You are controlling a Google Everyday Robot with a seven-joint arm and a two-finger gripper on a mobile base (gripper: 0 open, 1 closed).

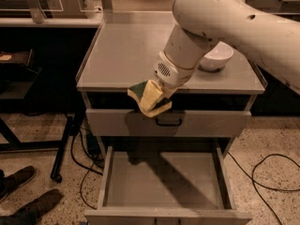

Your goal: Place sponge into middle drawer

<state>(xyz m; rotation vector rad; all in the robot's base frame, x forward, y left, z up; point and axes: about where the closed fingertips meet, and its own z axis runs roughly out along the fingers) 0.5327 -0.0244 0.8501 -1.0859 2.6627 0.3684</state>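
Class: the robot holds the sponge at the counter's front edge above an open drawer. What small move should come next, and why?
Probably lower the hand forward and down. It grips the yellow foam sponge with a dark green scrub layer level with the front edge of the grey counter, and the open grey metal drawer lies bare below it.

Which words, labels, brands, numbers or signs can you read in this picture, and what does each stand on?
None: no text can be read anywhere.
The sponge, bowl, counter and open drawer show plain surfaces.
The tool, gripping the sponge just past the counter's front edge, bears no marking; the wrist behind it shows only a dotted grille.
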